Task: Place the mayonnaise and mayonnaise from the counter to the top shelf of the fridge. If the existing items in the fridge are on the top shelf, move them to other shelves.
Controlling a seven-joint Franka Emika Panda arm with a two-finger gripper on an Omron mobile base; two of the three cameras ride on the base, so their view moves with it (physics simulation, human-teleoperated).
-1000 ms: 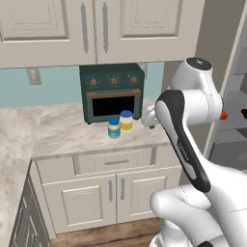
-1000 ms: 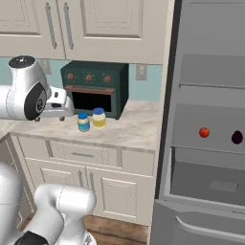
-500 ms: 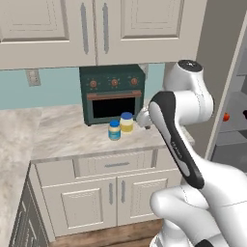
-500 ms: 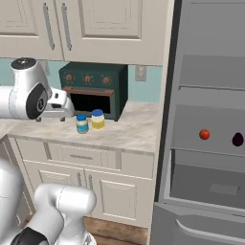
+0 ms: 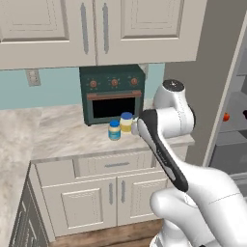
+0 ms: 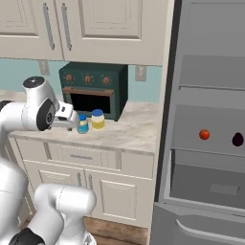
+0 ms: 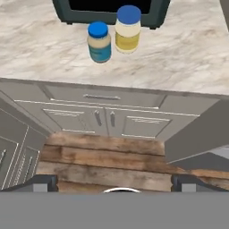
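Two mayonnaise jars with blue lids stand side by side on the beige counter (image 5: 58, 135) in front of the green toaster oven. The left jar (image 7: 99, 42) (image 5: 114, 130) (image 6: 83, 124) is a little nearer than the right jar (image 7: 128, 35) (image 5: 126, 122) (image 6: 98, 119). My gripper (image 7: 115, 182) is open, with its tips far apart and nothing between them. It hangs off the counter's front edge, short of the jars. The fridge (image 6: 210, 119) is open. A red-orange fruit (image 6: 204, 134) and a dark purple one (image 6: 237, 139) sit on the shelf above the drawer. A higher shelf (image 6: 210, 87) is bare.
The dark green toaster oven (image 6: 93, 88) stands right behind the jars, with upper cabinets (image 5: 96, 29) above it. Cream cabinet doors and a drawer (image 7: 103, 98) face me below the counter edge, over a wooden floor (image 7: 103, 156). The fridge's grey side wall (image 6: 167, 110) bounds the counter on the right.
The arm has swung left and lowered, bringing the hand lower, but still short of the jars. The jars and the fruits have not moved.
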